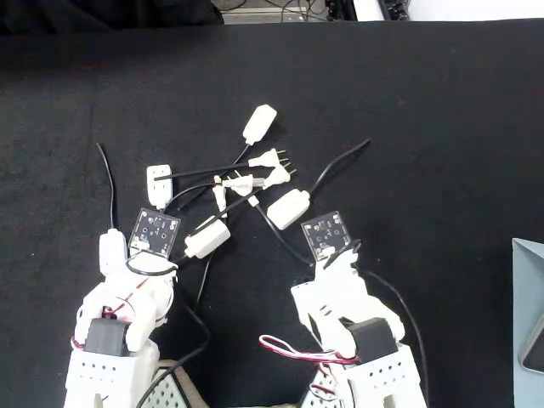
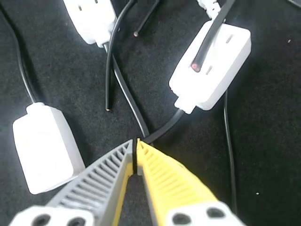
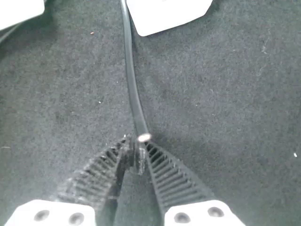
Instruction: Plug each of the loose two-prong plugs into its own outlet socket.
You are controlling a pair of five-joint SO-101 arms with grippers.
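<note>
White two-prong plugs (image 1: pixel 270 158) lie in a knot at mid-table, prongs bare and none of them seated, with black leads criss-crossing right over them. Ringed round that knot are the white outlet sockets (image 1: pixel 288 208): that one sits just on the arms' side of the plugs, a second (image 1: pixel 207 238) is nearer the left arm, and a third (image 1: pixel 259 123) is out at the far side. A flat block (image 1: pixel 159 185) lies off to the left.

Down at the left gripper (image 2: pixel 136 148), the grey and yellow fingers (image 2: pixel 108 174) are pinched together at the tips just short of a black cord (image 2: pixel 134 113). A socket body (image 2: pixel 44 146) sits close beside the grey finger. Ahead of it another socket (image 2: pixel 210 63) has a loose cut lead draped across its face, covering part of the slots.

Over to the right gripper (image 3: pixel 136 150): its claw is squeezed narrow too, just short of the shiny cut tip of a thin cord (image 3: pixel 133 94). That cord runs away towards a white socket corner (image 3: pixel 167 14).

All of it rests on the black cloth table (image 1: pixel 425 102). A blue-grey object (image 1: pixel 529 289) pokes in at the right edge, well apart from the tangle.
</note>
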